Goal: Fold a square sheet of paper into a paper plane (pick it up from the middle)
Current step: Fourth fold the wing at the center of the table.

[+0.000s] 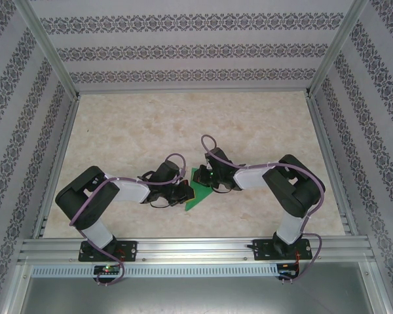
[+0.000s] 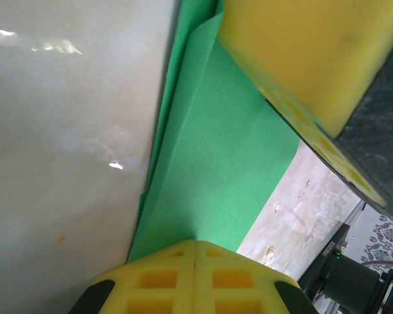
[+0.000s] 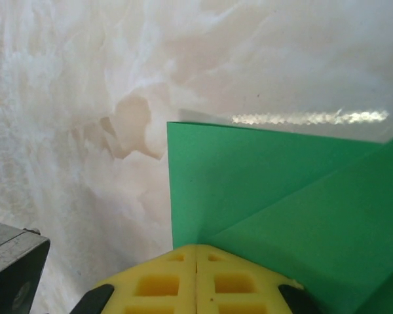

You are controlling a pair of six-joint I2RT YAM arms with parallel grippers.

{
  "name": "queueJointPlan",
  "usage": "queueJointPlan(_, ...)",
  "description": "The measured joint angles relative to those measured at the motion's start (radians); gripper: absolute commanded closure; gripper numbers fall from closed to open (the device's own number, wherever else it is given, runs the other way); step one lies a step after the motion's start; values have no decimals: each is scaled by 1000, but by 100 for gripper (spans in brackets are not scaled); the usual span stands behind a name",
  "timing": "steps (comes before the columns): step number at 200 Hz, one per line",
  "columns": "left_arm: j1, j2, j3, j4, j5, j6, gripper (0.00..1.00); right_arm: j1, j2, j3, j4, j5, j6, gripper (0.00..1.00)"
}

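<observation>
Left gripper (image 2: 195, 263): closed. In your left wrist view the yellow fingers (image 2: 158, 281) are pressed flat together, tips against the folded green sheet of paper (image 2: 223, 150). You cannot tell whether a layer is pinched.
Right gripper (image 3: 196, 263): closed too, its fingers together at the sheet's edge, with a diagonal fold running off toward 2 o'clock.
Sheet: low on the marble table (image 1: 183, 124), just short of its centre. From overhead you have the left gripper at its 9 o'clock and the right at its 1 o'clock.
Folds: layers overlap, with a pointed corner toward 7 o'clock.
Beyond: patterned walls (image 1: 183, 49) at 12 o'clock.
</observation>
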Motion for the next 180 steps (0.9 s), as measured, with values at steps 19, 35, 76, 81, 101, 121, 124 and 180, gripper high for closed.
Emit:
queueJointPlan(19,0,0,0,-2,0,9,100,-23,7,-26,59,-48,0,92)
queueJointPlan(35,0,3,2,-2,1,16,100,-40,11,-40,93,-84,0,91)
queueJointPlan(76,0,10,7,-1,1,23,100,-85,12,-43,104,-112,-12,90)
queueJointPlan(81,0,10,7,-1,0,24,100,-93,12,-43,103,-114,-16,89)
queueJointPlan(101,0,13,7,3,1,31,100,-128,12,-43,103,-132,-28,88)
queueJointPlan(121,0,13,7,3,1,35,100,-169,14,-43,110,-137,-41,88)
queueJointPlan(124,0,13,7,3,1,35,100,-176,16,-43,112,-139,-42,88)
queueJointPlan(180,0,13,9,3,1,44,100,-274,50,-50,188,-228,-42,87)
